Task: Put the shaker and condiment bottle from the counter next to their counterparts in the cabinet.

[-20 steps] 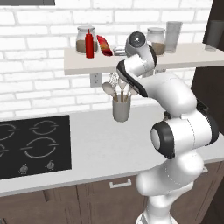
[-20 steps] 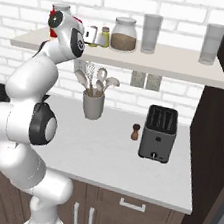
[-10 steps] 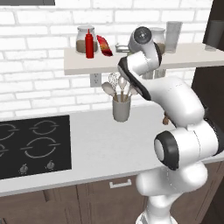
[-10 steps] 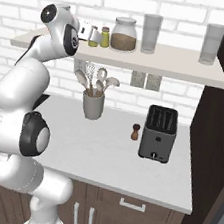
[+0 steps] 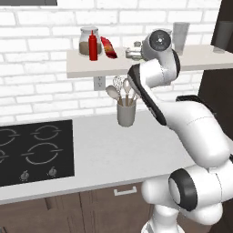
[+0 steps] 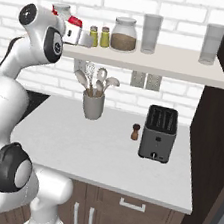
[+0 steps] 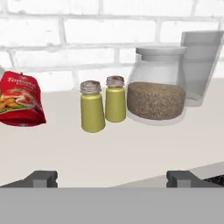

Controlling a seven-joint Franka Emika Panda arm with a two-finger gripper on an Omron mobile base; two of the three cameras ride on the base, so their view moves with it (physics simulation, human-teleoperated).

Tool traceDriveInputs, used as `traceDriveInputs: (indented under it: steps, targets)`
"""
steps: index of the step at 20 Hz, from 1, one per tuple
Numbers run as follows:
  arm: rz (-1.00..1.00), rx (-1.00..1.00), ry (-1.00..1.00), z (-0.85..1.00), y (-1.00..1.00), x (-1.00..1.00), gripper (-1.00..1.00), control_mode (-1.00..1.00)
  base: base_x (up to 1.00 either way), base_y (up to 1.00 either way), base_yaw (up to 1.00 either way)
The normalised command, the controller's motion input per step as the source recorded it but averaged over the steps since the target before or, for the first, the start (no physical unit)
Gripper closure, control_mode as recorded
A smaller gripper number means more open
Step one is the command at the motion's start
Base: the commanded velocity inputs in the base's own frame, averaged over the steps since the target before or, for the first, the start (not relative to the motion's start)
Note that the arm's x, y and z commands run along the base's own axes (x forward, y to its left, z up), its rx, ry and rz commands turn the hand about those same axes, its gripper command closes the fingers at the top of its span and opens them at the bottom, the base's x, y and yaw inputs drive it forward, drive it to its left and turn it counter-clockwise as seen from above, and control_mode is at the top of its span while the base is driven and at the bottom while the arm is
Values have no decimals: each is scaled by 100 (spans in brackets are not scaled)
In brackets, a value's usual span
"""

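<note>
The shaker [image 7: 92, 112] stands upright on the shelf [image 7: 131, 153], just beside a second shaker [image 7: 115, 104] of the same yellow-green body and grey cap (the two are close together, whether touching cannot be told). To their right sits a glass jar [image 7: 157, 92] part-filled with brown grains, and behind it a tall clear glass [image 7: 201, 65]. A red packet [image 7: 19, 99] lies to the left of the pair. The gripper [image 7: 111, 178] is open and empty, its two tips set wide apart and low in the hand view, level with the shelf's front edge. In the left base view the ketchup bottle [image 5: 93, 45] stands upright on the same shelf, in front of another jar [image 5: 85, 42]. On the counter [image 6: 103, 150] below are a utensil holder [image 6: 93, 104], a toaster [image 6: 158, 133] and a small brown pepper mill [image 6: 135, 132].
</note>
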Motion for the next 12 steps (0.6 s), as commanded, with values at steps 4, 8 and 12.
traceDriveInputs:
  steps: [4, 8, 12]
  targets:
    - [0, 0, -9, -2, 0, -96, -100, -100, 0, 0, 0]
    - [0, 0, -8, 0, 0, -99, -100, -100, 0, 0, 0]
    - [0, 0, -5, 0, 1, -100, -100, -100, 0, 0, 0]
